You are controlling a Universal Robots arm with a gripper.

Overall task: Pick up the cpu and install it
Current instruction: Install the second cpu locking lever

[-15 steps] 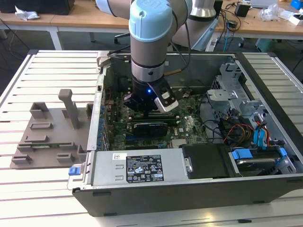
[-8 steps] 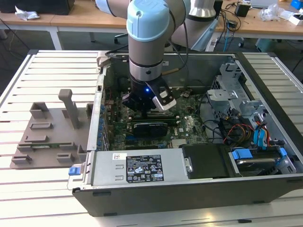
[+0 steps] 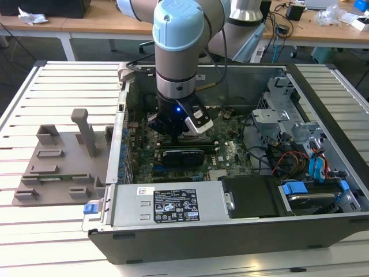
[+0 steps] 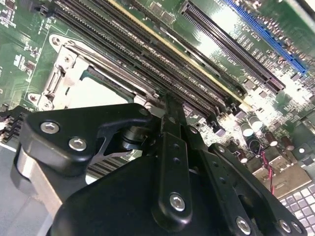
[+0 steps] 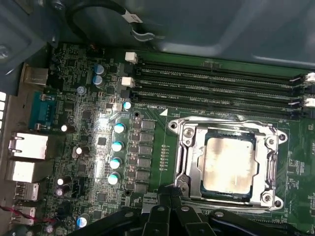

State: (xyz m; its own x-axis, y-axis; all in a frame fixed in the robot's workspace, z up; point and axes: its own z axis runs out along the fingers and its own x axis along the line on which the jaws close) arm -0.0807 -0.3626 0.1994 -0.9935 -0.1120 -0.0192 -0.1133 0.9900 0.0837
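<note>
**Caller:** Start wide. Where are you?

**Me:** Down inside the open computer case (image 3: 323, 190) on the slatted bench (image 3: 57, 86), with the grey fixture plate (image 3: 57, 167) off to the exterior view's left. My arm (image 3: 179, 52) reaches down over the motherboard (image 5: 88, 123).

**Caller:** And the socket?

**Me:** The socket frame (image 5: 189, 147) sits just beside the 4 memory slots (image 5: 216, 83). The cpu (image 5: 229, 162) lies flat inside it, silvery top up, looking square to the frame.

**Caller:** Jaws?

**Me:** My jaws (image 4: 167, 105) look pinched together with nothing between them, hovering near the socket's edge.

**Caller:** Any advice for this step?

**Me:** I'd judge the chip seated. Doing it well means no sideways push, checking all 4 edges sit level, and keeping my fingertips off the bracket.
</note>
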